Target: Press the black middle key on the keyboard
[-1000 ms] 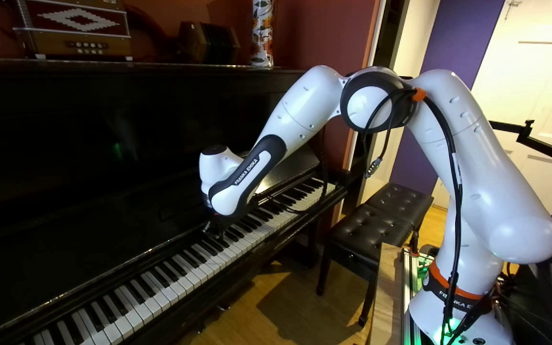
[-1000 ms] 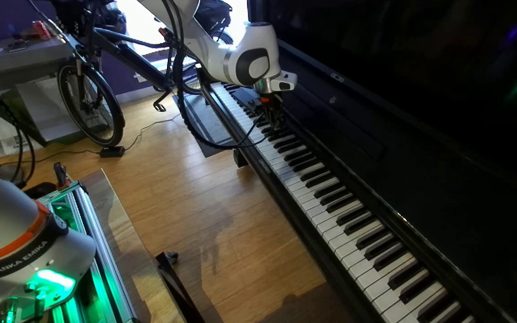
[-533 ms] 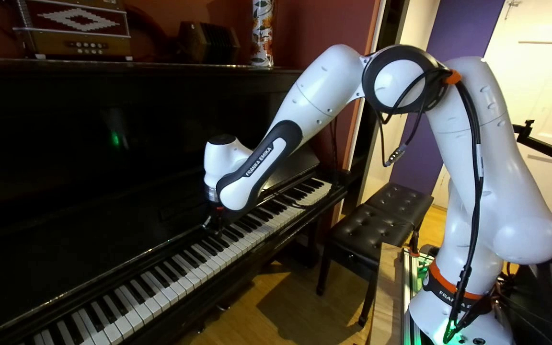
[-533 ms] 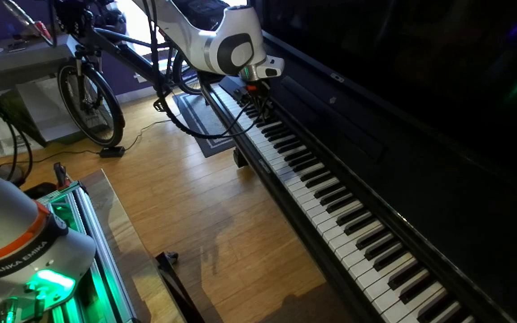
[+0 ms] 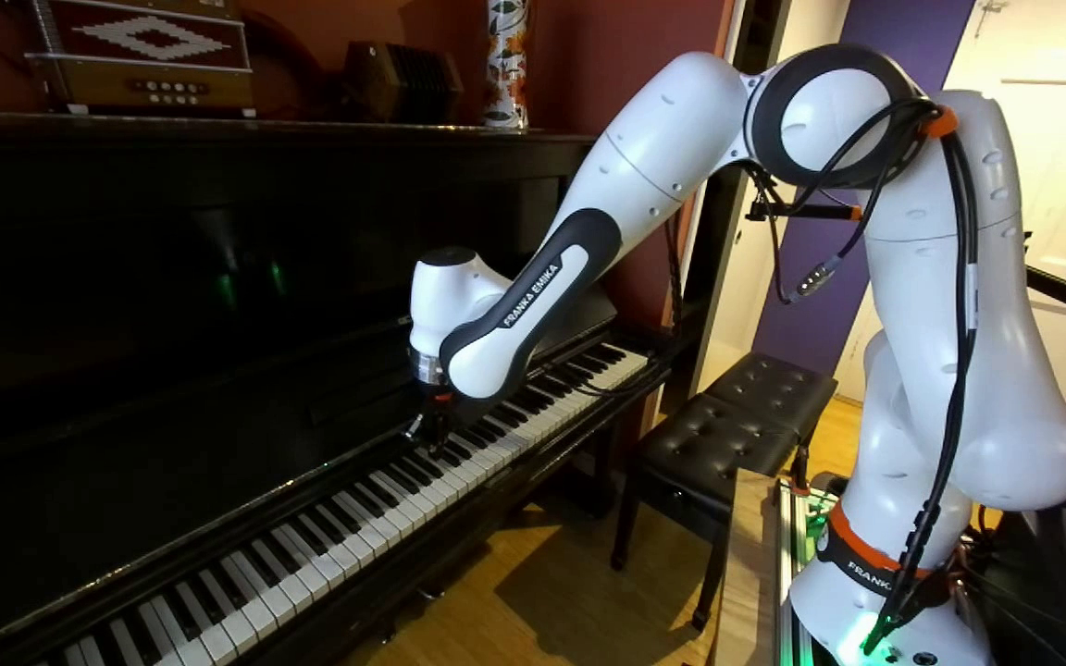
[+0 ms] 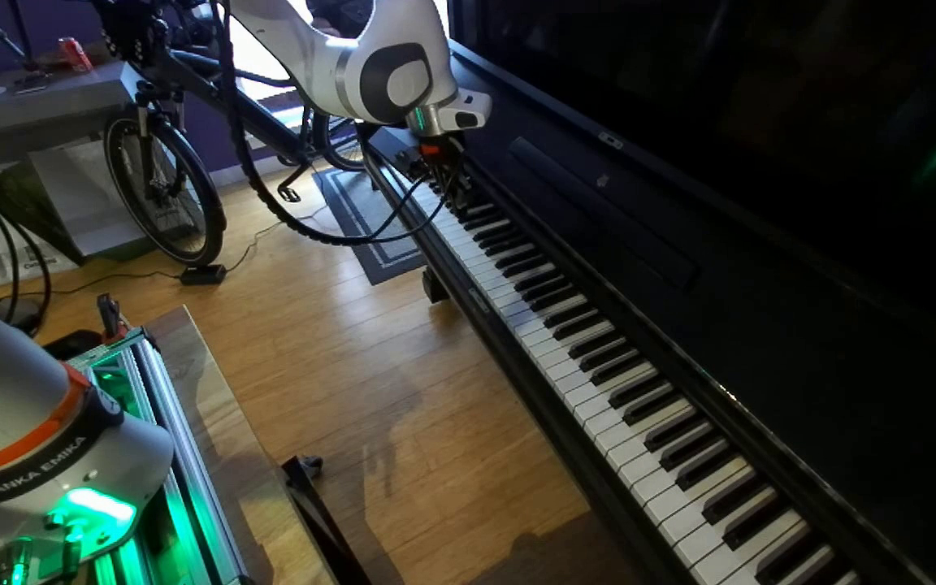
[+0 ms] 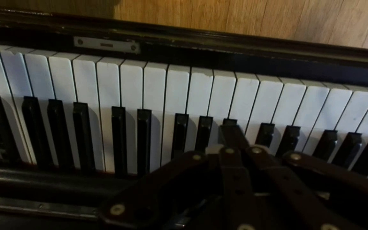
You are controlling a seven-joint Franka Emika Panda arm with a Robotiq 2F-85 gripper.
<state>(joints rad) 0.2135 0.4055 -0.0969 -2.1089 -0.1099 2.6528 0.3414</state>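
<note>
My gripper (image 7: 234,137) clenched, tip over black key (image 7: 229,121) in wrist view; cannot tell if touching. Keyboard (image 7: 177,86) there runs nine to three o'clock. In exterior view, "FRANKA EMIKA" along my forearm (image 5: 579,250), one o'clock from gripper; same words on my base (image 6: 37,463), four o'clock from gripper. Emblem (image 6: 602,180) on piano (image 6: 760,341) too small to read.

I'm working in what's looking like a home: an accordion (image 5: 154,46) is standing on the upright piano (image 5: 126,277), a bicycle (image 6: 200,89) is standing by a corner of the grey counter (image 6: 62,97), a red can (image 6: 74,54) is sitting near its far edge
</note>
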